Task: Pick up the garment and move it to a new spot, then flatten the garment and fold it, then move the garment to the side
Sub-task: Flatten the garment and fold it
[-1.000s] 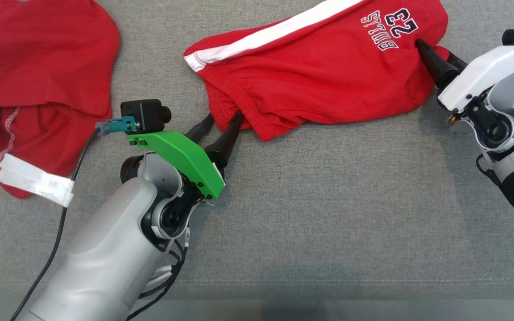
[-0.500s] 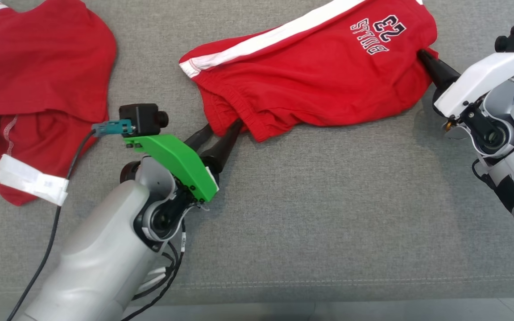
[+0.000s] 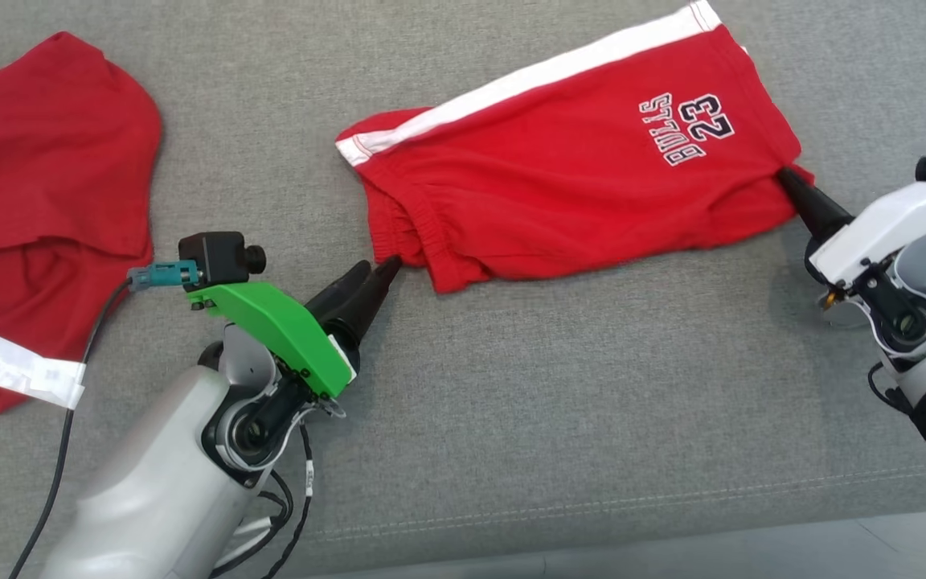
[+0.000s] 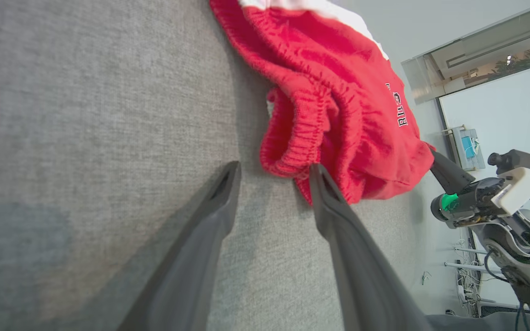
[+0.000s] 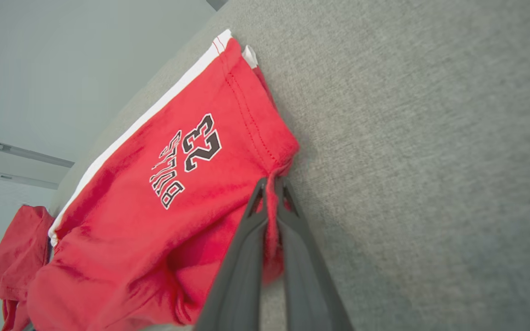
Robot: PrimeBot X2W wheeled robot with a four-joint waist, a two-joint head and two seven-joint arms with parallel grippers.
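Note:
The garment point(image 3: 575, 177) is a pair of red shorts with a white side stripe and "BULLS 23" print, lying stretched across the grey cushion. My right gripper point(image 3: 786, 174) is shut on its right hem corner, and the right wrist view shows red cloth pinched between the fingers of the right gripper point(image 5: 270, 181) on the garment point(image 5: 154, 193). My left gripper point(image 3: 381, 264) sits at the gathered waistband on the left end. In the left wrist view the left gripper point(image 4: 275, 166) is open, its tips flanking the lowest fold of the garment point(image 4: 338, 101).
A second red garment point(image 3: 45, 161) lies crumpled at the far left. A black cable point(image 3: 69, 418) runs from the left wrist camera. The cushion's front seam point(image 3: 592, 507) runs near the bottom.
The head camera has shifted. My right gripper has shut on the hem corner and the shorts now lie more stretched. My left gripper's fingers have narrowed and drawn back to the waistband's edge.

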